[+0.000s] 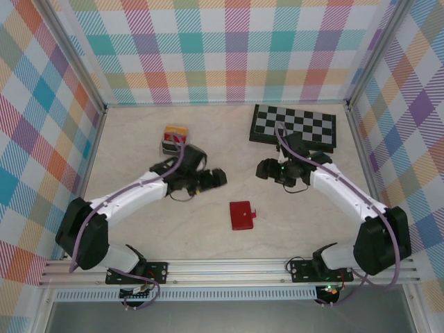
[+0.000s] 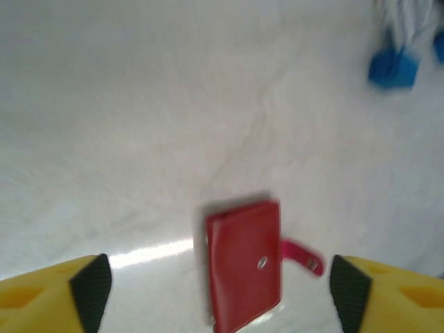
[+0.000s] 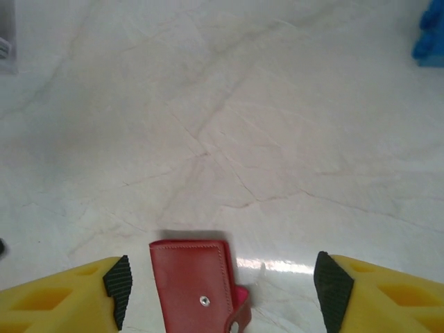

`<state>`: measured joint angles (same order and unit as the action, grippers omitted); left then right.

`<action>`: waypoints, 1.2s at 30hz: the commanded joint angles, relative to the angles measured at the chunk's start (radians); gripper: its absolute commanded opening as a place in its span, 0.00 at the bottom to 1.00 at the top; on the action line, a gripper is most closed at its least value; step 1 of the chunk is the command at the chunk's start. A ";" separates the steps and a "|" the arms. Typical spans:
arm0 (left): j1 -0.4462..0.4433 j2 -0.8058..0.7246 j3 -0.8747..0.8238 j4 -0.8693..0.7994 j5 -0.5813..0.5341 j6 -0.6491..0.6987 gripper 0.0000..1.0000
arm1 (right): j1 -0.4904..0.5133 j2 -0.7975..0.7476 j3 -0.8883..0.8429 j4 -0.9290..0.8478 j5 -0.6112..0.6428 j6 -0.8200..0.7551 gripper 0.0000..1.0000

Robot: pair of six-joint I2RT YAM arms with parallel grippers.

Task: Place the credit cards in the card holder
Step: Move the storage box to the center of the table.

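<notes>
Stitching runs just inside the edge of the small red leather-like card holder [image 3: 194, 288], which lies folded flat on the pale marble-veined desk [image 1: 312, 222], in the middle of its near half, between the two arms and closer to the bases than either pincer. A silver snap stud [image 2: 262, 262] sits on its upper face, and a pinkish-red snap tab [image 2: 302, 254] sticks out loose from its right side, unfastened. The left pincer [image 1: 216, 178] hovers over the desk beyond the holder and to its left, released, its yellow fingers with black pads [image 2: 90, 288] spread wide and gripping nothing. The right pincer [image 1: 263, 168] hovers beyond and to the right, likewise released and empty. The credit cards [image 1: 175, 139], a little stack of thin plastic rectangles showing orange-yellow, red and grey-white, rest towards the far left of the desk, just behind the left wrist and well apart from the holder. A black-and-white folding chessboard [image 1: 294, 128] lies at the far right
</notes>
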<state>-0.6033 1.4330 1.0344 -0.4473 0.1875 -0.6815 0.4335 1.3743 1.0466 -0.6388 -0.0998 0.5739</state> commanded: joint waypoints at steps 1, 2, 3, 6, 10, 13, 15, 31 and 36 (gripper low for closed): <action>0.171 0.034 0.128 -0.148 -0.083 0.099 0.89 | 0.007 0.062 0.064 0.053 -0.068 -0.033 0.75; 0.225 0.068 0.175 -0.160 -0.077 0.108 0.90 | 0.007 0.080 0.074 0.071 -0.086 -0.028 0.76; 0.268 0.101 0.223 -0.166 -0.085 0.115 0.90 | 0.007 0.091 0.079 0.091 -0.104 -0.021 0.77; 0.373 0.208 0.364 -0.173 -0.074 0.153 0.99 | 0.007 0.117 0.085 0.133 -0.130 -0.016 0.81; 0.480 0.384 0.576 -0.211 -0.034 0.183 1.00 | 0.007 0.157 0.115 0.136 -0.182 -0.010 0.84; 0.537 0.522 0.734 -0.249 0.003 0.183 1.00 | 0.007 0.166 0.109 0.156 -0.204 -0.003 0.87; 0.565 0.607 0.829 -0.273 0.009 0.186 1.00 | 0.007 0.167 0.110 0.157 -0.205 -0.002 0.89; 0.665 0.949 0.994 -0.061 0.398 -0.016 1.00 | 0.005 0.175 0.101 0.100 -0.180 -0.014 0.91; 0.644 0.925 0.900 0.030 0.483 -0.041 1.00 | 0.005 0.170 0.084 0.114 -0.167 -0.008 0.91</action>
<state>0.0536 2.3882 1.9736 -0.4877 0.5621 -0.6861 0.4335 1.5421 1.1389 -0.5171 -0.2741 0.5674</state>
